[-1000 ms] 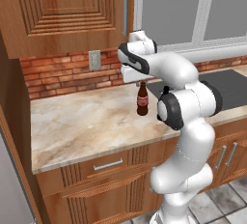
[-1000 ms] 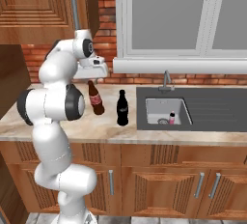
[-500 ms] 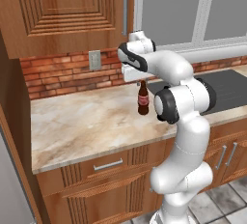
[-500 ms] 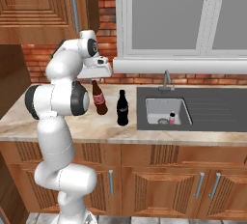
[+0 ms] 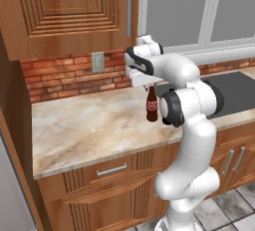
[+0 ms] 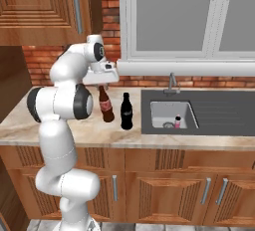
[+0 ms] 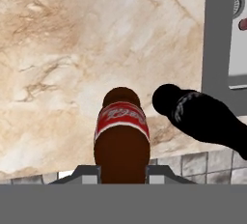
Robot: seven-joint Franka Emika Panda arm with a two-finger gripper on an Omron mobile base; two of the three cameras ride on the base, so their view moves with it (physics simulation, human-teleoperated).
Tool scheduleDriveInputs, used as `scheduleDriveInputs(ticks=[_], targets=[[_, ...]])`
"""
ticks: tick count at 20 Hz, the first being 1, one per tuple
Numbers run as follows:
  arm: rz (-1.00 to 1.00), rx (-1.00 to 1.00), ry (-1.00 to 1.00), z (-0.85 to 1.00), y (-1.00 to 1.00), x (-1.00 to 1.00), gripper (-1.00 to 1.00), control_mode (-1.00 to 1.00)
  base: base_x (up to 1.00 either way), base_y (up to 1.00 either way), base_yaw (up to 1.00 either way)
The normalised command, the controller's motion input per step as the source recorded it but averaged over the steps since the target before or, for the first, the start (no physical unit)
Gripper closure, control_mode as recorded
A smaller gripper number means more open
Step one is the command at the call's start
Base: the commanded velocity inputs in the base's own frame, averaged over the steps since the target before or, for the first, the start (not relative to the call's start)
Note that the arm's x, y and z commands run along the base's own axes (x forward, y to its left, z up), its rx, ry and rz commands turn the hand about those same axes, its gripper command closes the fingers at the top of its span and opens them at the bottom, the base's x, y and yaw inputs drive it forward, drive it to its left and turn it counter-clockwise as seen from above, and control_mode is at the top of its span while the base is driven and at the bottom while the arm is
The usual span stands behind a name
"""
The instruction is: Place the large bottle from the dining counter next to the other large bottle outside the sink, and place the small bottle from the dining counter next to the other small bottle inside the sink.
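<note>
My gripper (image 6: pixel 103 86) (image 5: pixel 151 87) is shut on the neck of a large brown cola bottle (image 6: pixel 105 106) (image 5: pixel 152 105) (image 7: pixel 121 136) with a red label. The bottle hangs slightly tilted, low over the marble counter (image 6: pixel 74 128); whether its base touches I cannot tell. Just to its right stands the other large bottle (image 6: pixel 126 113) (image 7: pixel 202 119), black and upright, at the left rim of the sink (image 6: pixel 167 109). A small pink bottle (image 6: pixel 177 122) (image 7: pixel 242 24) lies inside the basin.
The faucet (image 6: pixel 171 81) rises behind the basin, and a dark drainboard (image 6: pixel 224 113) runs to the right. A brick backsplash with an outlet (image 5: pixel 98 61) backs the counter. A wooden upper cabinet (image 5: pixel 69 11) hangs above the left part.
The gripper has carried the brown bottle a little toward the black bottle and the sink, and slightly lower. The black bottle has not moved.
</note>
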Motion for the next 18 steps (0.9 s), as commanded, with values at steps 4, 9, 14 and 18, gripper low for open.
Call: scheduleDriveInputs(ticks=[4,9,14,18], targets=[[0.08,0.08,0.0,-0.07,-0.06,0.0,1.0,-1.0,0.0,0.0,0.0],[0.08,0.08,0.0,0.0,0.0,0.0,1.0,-1.0,0.0,0.0,0.0],[0.02,0.0,0.08,-0.12,0.0,0.0,1.0,-1.0,0.0,0.0,0.0],[0.0,0.0,0.1,-0.18,0.01,0.01,1.0,-1.0,0.0,0.0,0.0]])
